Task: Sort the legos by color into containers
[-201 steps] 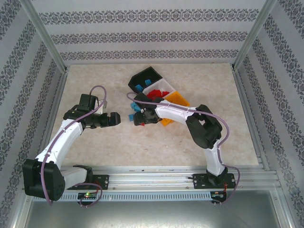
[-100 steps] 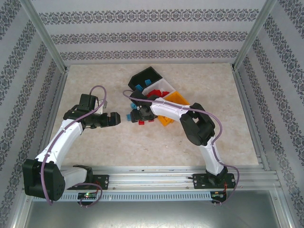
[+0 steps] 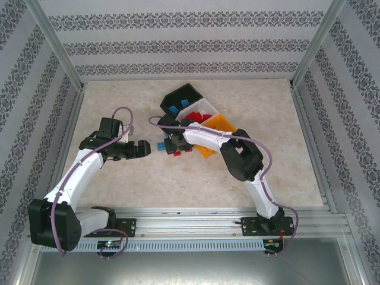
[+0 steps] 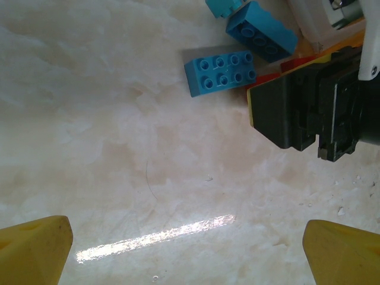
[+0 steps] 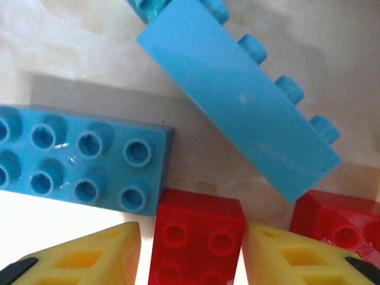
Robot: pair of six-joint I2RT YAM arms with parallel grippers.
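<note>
My right gripper point(image 5: 191, 233) is low over a small pile of legos in front of the containers. Its yellow fingers point(image 5: 89, 255) straddle a red brick point(image 5: 199, 228). The right pad touches the brick and a thin gap shows at the left pad. A flat blue brick point(image 5: 83, 157), a blue brick on its side point(image 5: 237, 95) and a second red brick point(image 5: 338, 219) lie around it. My left gripper point(image 4: 190, 255) hovers wide open over bare table just left of the pile point(image 3: 169, 147). The black bin point(image 3: 181, 96), white bin point(image 3: 209, 105) and orange-yellow bin point(image 3: 221, 124) stand together behind.
The black bin holds blue bricks and the white bin holds red ones. The right arm point(image 3: 237, 154) reaches across the front of the bins. Metal frame posts and patterned walls enclose the table. Open tabletop point(image 3: 119, 107) lies to the left and near the front.
My right gripper has shifted slightly over the pile and its jaws have narrowed around the red brick. The left arm has not moved.
</note>
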